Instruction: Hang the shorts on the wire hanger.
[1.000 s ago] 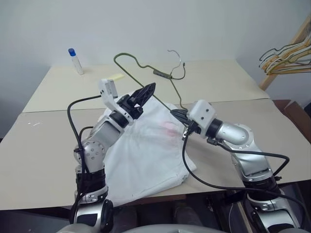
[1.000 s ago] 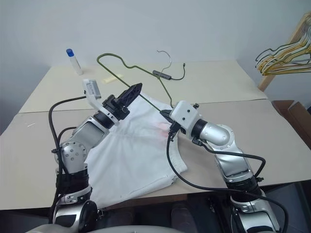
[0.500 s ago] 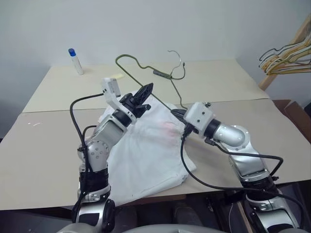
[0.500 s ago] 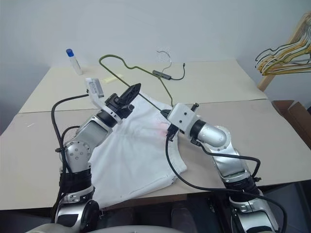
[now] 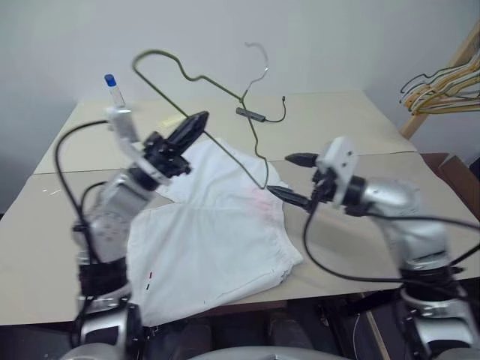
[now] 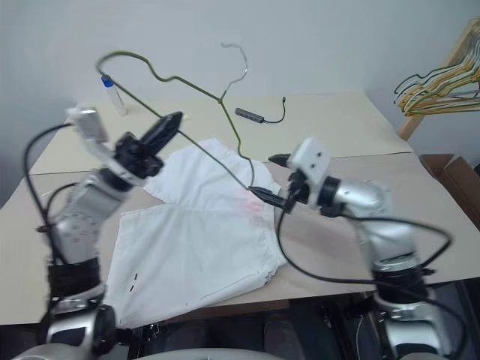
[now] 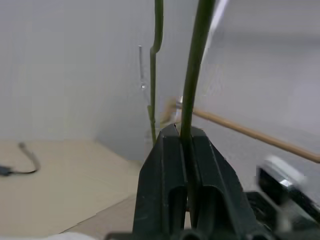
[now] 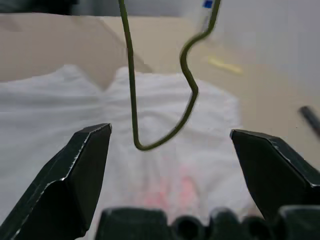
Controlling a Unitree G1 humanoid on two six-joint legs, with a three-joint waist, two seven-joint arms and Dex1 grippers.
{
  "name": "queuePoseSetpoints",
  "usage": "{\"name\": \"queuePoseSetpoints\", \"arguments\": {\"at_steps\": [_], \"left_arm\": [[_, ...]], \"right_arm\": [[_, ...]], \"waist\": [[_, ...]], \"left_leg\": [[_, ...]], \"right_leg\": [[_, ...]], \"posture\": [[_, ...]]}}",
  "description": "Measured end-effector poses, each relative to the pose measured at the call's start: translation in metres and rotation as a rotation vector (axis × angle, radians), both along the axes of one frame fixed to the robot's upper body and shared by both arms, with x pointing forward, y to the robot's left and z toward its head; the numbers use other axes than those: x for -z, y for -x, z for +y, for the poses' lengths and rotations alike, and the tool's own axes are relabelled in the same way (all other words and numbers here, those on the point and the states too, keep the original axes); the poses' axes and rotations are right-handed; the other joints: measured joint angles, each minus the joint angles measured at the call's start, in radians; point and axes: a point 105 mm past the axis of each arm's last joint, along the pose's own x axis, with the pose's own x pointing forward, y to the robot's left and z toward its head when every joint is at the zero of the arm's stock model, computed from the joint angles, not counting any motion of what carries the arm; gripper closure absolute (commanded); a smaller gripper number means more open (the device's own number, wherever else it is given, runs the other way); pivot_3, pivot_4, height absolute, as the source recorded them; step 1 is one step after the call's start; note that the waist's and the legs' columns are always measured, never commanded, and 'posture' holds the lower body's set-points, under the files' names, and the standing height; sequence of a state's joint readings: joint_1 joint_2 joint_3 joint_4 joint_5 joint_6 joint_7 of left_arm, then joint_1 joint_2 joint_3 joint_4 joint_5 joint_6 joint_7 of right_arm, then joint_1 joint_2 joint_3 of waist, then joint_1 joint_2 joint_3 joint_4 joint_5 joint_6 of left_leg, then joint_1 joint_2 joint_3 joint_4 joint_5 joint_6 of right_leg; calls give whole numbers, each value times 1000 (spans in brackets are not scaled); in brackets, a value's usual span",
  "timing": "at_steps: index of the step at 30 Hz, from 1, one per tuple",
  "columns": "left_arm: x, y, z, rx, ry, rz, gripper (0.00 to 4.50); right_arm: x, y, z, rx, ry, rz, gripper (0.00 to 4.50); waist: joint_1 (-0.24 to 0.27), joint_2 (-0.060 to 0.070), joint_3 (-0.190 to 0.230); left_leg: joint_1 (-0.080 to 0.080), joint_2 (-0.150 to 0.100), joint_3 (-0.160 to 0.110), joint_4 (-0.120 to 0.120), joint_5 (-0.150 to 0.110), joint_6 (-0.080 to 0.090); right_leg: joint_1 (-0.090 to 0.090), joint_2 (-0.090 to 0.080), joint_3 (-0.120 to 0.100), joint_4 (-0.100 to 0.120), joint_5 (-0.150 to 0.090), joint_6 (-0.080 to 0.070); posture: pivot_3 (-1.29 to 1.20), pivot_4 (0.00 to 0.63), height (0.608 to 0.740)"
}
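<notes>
1. Clamping the wire hanger [image 5: 199, 79] with my left gripper [image 5: 189, 127], fingers pressed tight on its long bottom wire, I am holding it raised and tilted above the table [image 5: 352, 124].
2. My right gripper [image 5: 294, 178] is standing wide open just beside the hanger's lower corner, gripping nothing.
3. The shorts [image 5: 214, 236] are lying flat on the table's near part below both grippers, pink stain near the right gripper, one hem reaching the front edge.
4. A blue-capped bottle [image 5: 114, 90] is standing at the far left.
</notes>
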State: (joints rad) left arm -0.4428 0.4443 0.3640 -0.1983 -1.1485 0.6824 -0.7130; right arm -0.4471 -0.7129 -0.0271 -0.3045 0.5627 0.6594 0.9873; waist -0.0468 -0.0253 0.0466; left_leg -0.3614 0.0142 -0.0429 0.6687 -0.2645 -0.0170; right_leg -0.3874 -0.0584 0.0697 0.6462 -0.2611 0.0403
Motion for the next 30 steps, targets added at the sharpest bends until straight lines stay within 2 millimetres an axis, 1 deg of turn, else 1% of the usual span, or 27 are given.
{"name": "queuePoseSetpoints", "arguments": {"at_steps": [2, 4, 5, 7, 11, 13, 17, 22, 28, 30], "left_arm": [[-12, 10, 17, 61, 36, -52, 4500], [-24, 20, 28, 154, 54, -106, 4500], [-29, 24, 29, 192, 53, -135, 4500], [-36, 28, 30, 243, 47, -174, 4500], [-37, 32, 28, 320, 66, -181, 4500], [-36, 33, 25, 343, 60, -182, 4500], [-34, 32, 21, 352, 67, -184, 4500], [-33, 32, 18, 347, 57, -196, 4500], [-31, 31, 16, 349, 59, -195, 4500], [-30, 31, 14, 352, 59, -194, 4500]], "right_arm": [[-9, 11, -3, -110, -15, 101, 53], [-14, 14, 0, -220, -67, 285, 53], [-16, 14, 1, -252, -103, 371, 53], [-18, 14, 7, -308, -161, 489, 53], [-11, 15, 29, -388, -194, 601, 53], [-10, 15, 36, -399, -194, 617, 53], [-14, 18, 50, -449, -196, 602, 53], [-18, 18, 56, -453, -188, 583, 53], [-17, 20, 62, -456, -178, 578, 53], [-16, 21, 65, -458, -174, 580, 417]], "waist": [[-2, 0, 0], [-11, 0, 0], [-15, -1, 0], [-17, -1, 0], [-21, 0, 0], [-21, 0, 0], [-19, 0, 0], [-18, 0, 0], [-18, 0, 0], [-18, 0, 0]], "left_leg": [[1, 1, 0, 0, 0, 0], [2, 1, 0, 0, 0, 0], [4, 1, 1, 0, 0, 0], [4, 1, 0, 0, 0, 0], [-3, 1, -1, 0, 0, 0], [-6, 0, -1, 1, 0, 0], [-6, 0, -3, 2, 0, 0], [-6, 0, -3, 2, 0, 0], [-6, 0, -3, 2, 0, 0], [-6, 0, -3, 2, 0, 0]], "right_leg": [[1, 0, 0, 0, -1, 0], [2, 1, 0, 0, -2, 3], [3, 1, 0, 0, -2, 3], [4, 1, 0, 0, -3, 3], [-3, 1, 0, 0, -1, 1], [-5, 0, 0, 0, -1, 1], [-5, 0, -1, 1, -1, 1], [-5, 0, -2, 1, -1, 1], [-5, 0, -2, 1, -1, 1], [-5, 0, -2, 1, -1, 1]], "posture": [[-35, 0, 740], [-29, 0, 740], [-26, 0, 740], [-24, 0, 740], [-14, 0, 740], [-13, 0, 740], [-6, 0, 740], [-7, 0, 740], [-9, 0, 740], [-11, 0, 740]]}}
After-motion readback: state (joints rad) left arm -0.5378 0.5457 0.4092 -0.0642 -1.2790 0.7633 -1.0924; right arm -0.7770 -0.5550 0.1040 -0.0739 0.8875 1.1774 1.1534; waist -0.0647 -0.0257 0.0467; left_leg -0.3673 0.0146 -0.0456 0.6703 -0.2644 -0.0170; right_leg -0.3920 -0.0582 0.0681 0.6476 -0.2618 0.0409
